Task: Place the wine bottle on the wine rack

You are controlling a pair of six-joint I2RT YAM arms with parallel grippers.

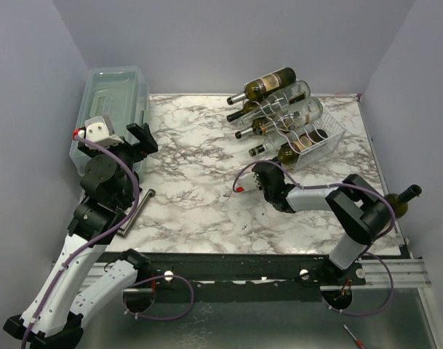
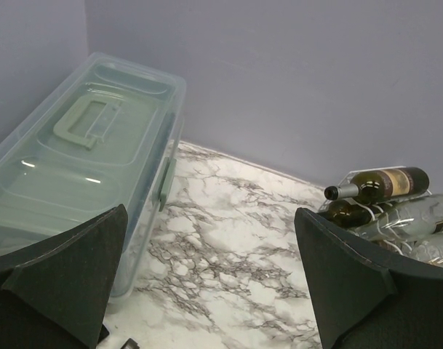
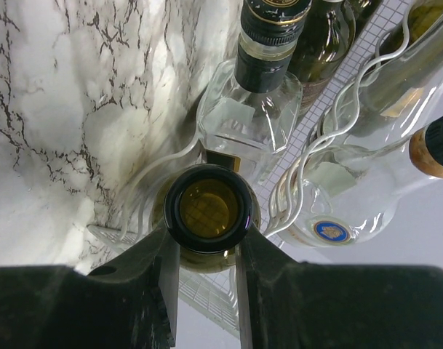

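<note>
we see the right pincer (image 3: 206, 243) clamped on the neck of a dark green glass wine bottle (image 3: 208, 209) lying in the white wire wine rack (image 1: 330, 142), far right on the marble counter (image 1: 185, 182); left pincer (image 2: 210, 254) spread apart.

Our left arm (image 1: 97, 190) is folded up at its elbow, and our left gripper (image 2: 210, 283) is raised with its two fingers spread wide apart. Our right arm (image 1: 356, 211) bends sharply and reaches low to the left. Our right gripper (image 3: 206, 246) is clamped on the neck of the wine bottle (image 3: 209, 207).
</note>
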